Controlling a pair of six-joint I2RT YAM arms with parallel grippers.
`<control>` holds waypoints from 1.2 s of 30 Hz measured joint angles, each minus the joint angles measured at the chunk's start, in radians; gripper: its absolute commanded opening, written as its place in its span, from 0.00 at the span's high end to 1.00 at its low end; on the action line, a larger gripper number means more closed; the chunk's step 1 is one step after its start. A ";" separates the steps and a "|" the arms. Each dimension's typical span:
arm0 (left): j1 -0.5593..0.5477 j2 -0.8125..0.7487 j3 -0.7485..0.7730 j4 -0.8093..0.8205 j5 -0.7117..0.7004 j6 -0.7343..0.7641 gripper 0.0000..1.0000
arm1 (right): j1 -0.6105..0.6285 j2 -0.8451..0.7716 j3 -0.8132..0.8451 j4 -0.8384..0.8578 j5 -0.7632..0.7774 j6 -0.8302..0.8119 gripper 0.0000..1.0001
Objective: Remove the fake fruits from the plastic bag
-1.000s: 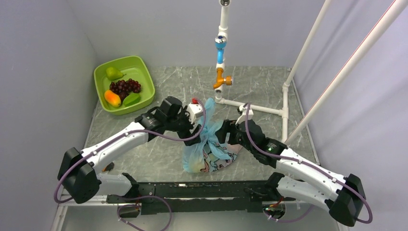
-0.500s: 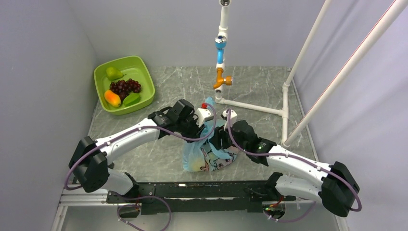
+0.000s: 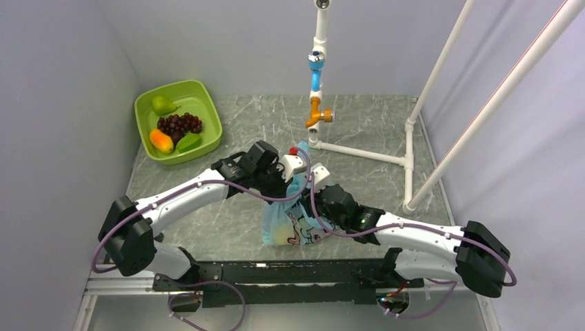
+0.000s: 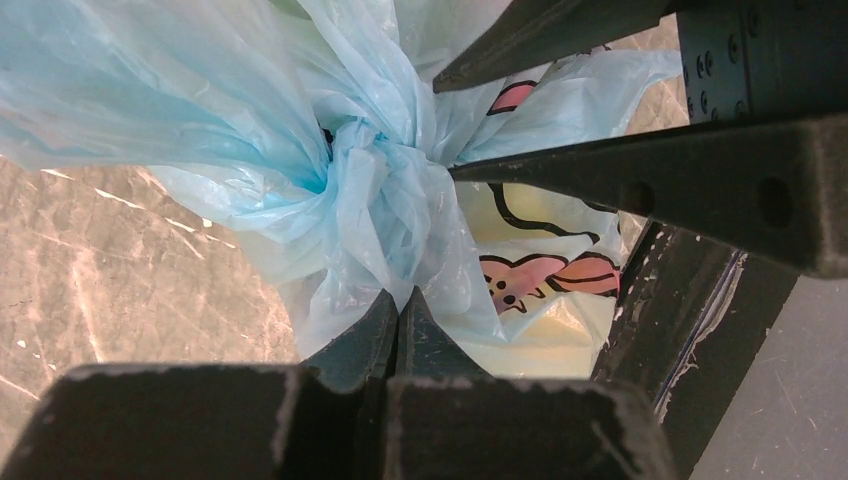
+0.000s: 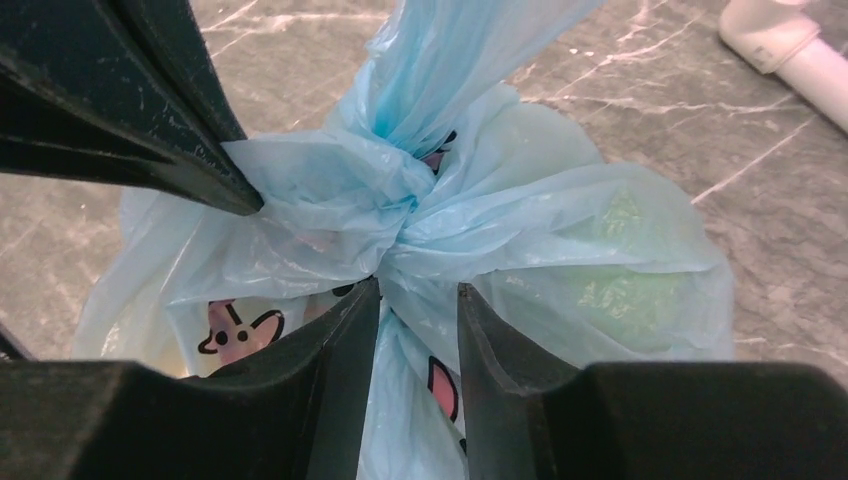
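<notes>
Left wrist, left jaws pinching plastic bag (image 4: 200, 100), right jaws straddling it.

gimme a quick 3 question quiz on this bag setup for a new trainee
1. True or false: the top of the bag hangs open, with no knot.
2. Where does the green tub sit on the table? A) far left corner B) far right corner C) near edge, middle
3. What is the left tool pinching?

Key:
1. False. A knot ties it shut.
2. A
3. The bag's thin plastic, close to the knot.
</notes>
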 measured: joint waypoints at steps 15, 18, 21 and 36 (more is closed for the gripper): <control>0.000 -0.018 0.003 0.001 -0.012 -0.003 1.00 | 0.002 0.070 -0.001 0.079 0.058 -0.022 0.54; 0.000 -0.024 0.003 0.001 -0.019 -0.004 1.00 | 0.002 0.086 -0.001 0.089 0.050 -0.016 0.70; 0.000 -0.024 0.003 0.001 -0.029 -0.004 1.00 | 0.002 0.098 -0.001 0.098 0.052 -0.010 0.91; 0.108 -0.092 0.002 0.033 -0.192 -0.070 1.00 | -0.036 -0.072 -0.033 0.014 0.271 0.136 1.00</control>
